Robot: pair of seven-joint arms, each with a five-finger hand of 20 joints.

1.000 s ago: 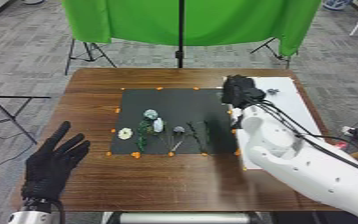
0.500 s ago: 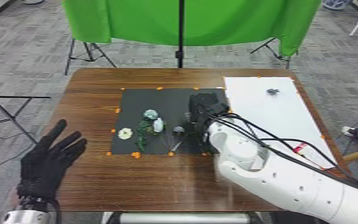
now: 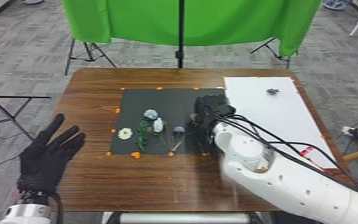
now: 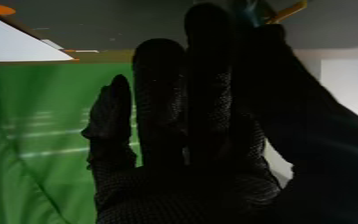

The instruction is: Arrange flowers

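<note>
Since the earlier frames, the right hand (image 3: 214, 109) has travelled from the inner edge of the white sheet (image 3: 262, 112) to a position over the right part of the black mat (image 3: 140, 100), with a slight return toward the sheet in the last interval; the left hand (image 3: 44, 162) has shifted slightly. Right hand: fingers extended and straight, thumb alongside with its tip close to them. In the right wrist view, a small teal item (image 4: 250, 11) and a yellowish strip (image 4: 287, 11) show at the tips; whether either is gripped cannot be told. Left hand: open, fingers extended and spread, positioned at the left side of the wooden table (image 3: 131, 177), apart from the mat. Flowers on the mat, left to right: white open flower (image 3: 125, 133) near the left edge; green foliage (image 3: 142, 144) beside it; pale blue flower (image 3: 151, 114) farther from the robot; white bud (image 3: 159, 125) just beside the pale blue flower; grey-violet flower (image 3: 179, 129) nearer the right hand. One small dark-blue flower (image 3: 272, 91) lies on the far part of the white sheet. Orange markers (image 3: 135, 155) are set around the mat. A green cloth (image 3: 118, 25) hangs beyond the table.
</note>
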